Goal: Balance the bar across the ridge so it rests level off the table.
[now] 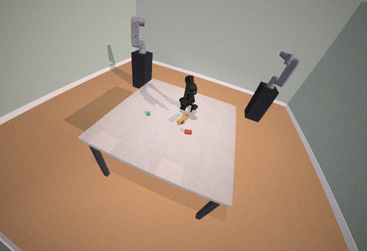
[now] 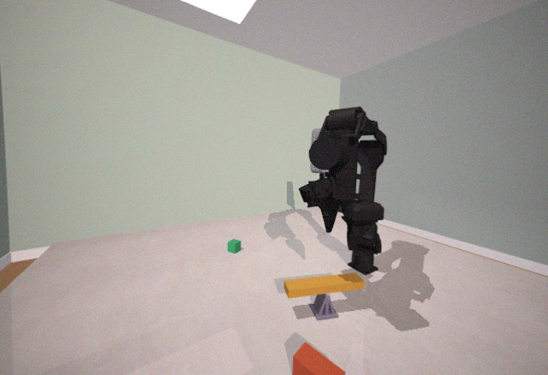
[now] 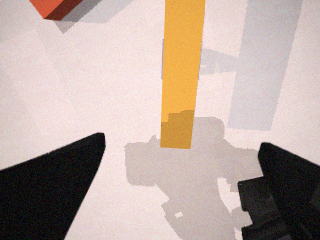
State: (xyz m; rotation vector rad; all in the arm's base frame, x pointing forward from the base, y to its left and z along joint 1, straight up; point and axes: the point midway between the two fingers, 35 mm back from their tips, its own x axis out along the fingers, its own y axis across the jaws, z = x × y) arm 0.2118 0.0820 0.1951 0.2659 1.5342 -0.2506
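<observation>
The orange bar [image 1: 182, 118] [image 2: 324, 285] [image 3: 182, 65] lies across the top of the small grey-purple ridge [image 2: 325, 313]. It looks about level, and both its ends are off the table [image 1: 133, 141]. The ridge is under about the middle of the bar and is mostly hidden by it in the wrist view. My gripper [image 1: 187, 109] [image 2: 345, 251] [image 3: 181, 144] is wide open and empty. It stands above and beyond the bar's far end, clear of the bar, with its shadow on the table and on that end.
A red-orange block [image 1: 188, 132] [image 2: 315, 363] [image 3: 50, 7] lies on the near side of the ridge. A small green cube [image 1: 148, 113] [image 2: 234, 246] sits off to the left. Two grey arms on black pedestals [image 1: 142, 69] [image 1: 261, 101] stand beyond the table.
</observation>
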